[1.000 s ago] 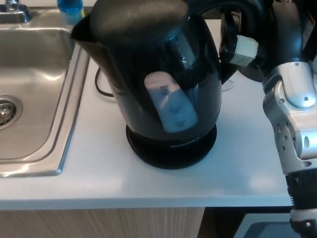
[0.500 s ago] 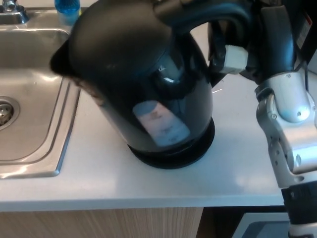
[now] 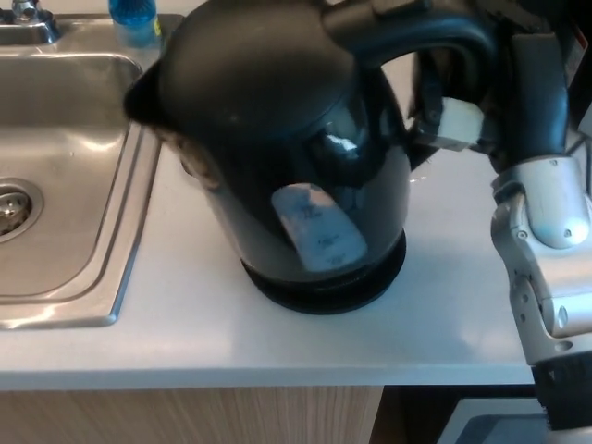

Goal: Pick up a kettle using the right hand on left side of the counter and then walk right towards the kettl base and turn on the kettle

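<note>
Right hand [image 3: 462, 111] up at the top right, black fingers wrapped round the kettle's handle [image 3: 416, 32] — though much of the hand is hidden behind that handle and cut by the frame edge, so the thumb can't be made out. Silver forearm [image 3: 546, 250] drops down the right side and runs out of view at the bottom.

Now the big things: white counter [image 3: 185, 324] across the middle, its front edge over a wood-grain cabinet face. Steel sink [image 3: 65, 166] on the left, drain [image 3: 14, 205] half cut off by the edge. Black kettle [image 3: 277, 139] fills the centre, tilted with its spout toward the sink, its bottom on the round black base [image 3: 370, 277]; whether it sits flush is hard to tell. Pale water gauge [image 3: 319, 227] on its front, markings unreadable. Blue bottle [image 3: 134, 18] behind the sink, top cropped
</note>
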